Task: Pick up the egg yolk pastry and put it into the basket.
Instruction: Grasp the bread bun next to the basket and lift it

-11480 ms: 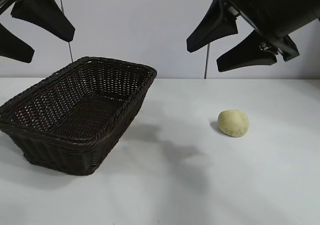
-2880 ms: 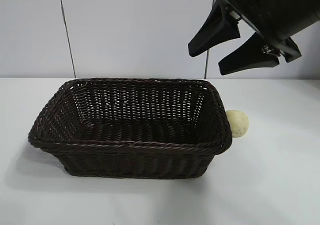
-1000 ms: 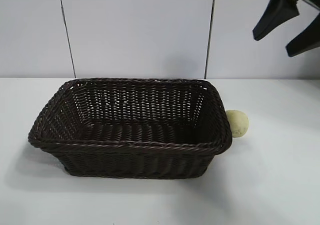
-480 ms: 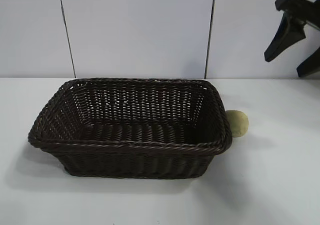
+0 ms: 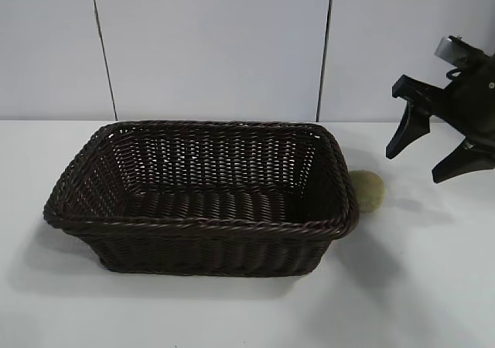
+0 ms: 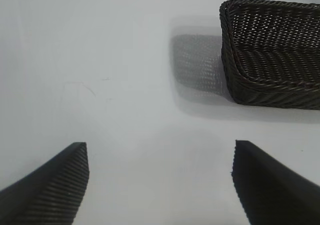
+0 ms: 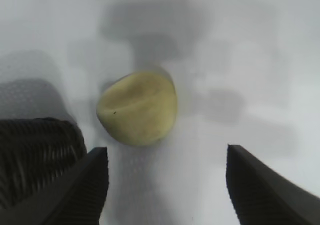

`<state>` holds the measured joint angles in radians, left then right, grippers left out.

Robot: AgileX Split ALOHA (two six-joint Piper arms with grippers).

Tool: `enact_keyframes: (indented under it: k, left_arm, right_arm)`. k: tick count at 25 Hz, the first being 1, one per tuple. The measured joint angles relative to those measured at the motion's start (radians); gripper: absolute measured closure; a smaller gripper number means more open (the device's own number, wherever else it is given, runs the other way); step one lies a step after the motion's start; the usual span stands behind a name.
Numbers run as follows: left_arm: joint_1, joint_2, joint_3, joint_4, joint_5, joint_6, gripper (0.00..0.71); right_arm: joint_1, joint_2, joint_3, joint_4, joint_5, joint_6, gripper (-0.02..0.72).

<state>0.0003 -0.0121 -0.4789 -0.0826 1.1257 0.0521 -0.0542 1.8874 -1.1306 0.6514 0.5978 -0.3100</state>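
Hanging above the white table at the exterior view's right side, the right gripper points steeply downward with its two black fingers spread apart and nothing between them. Below it and toward the basket lies the egg yolk pastry, a pale yellow-beige lump resting on the table, clear of both fingertips. Seen from the right wrist, the pastry sits ahead of the gap between the fingers, nearer to one finger than to the other, and just beside the rounded corner of the dark woven basket. From outside, the dark brown wicker basket stands upright on the table with the pastry tucked against its corner on the gripper's side; whether the two actually touch cannot be told. Over bare table off the far end of the basket from the pastry, the left gripper is also parted wide and holds nothing
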Motion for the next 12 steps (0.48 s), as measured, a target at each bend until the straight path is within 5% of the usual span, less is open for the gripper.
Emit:
enact_keyframes:
  k: [12]
  left_arm:
    - [0.000,0.000,0.000,0.000,0.000,0.000,0.139]
  right_arm:
    - [0.008,0.082,-0.010,0.222,-0.029,-0.160,0.217]
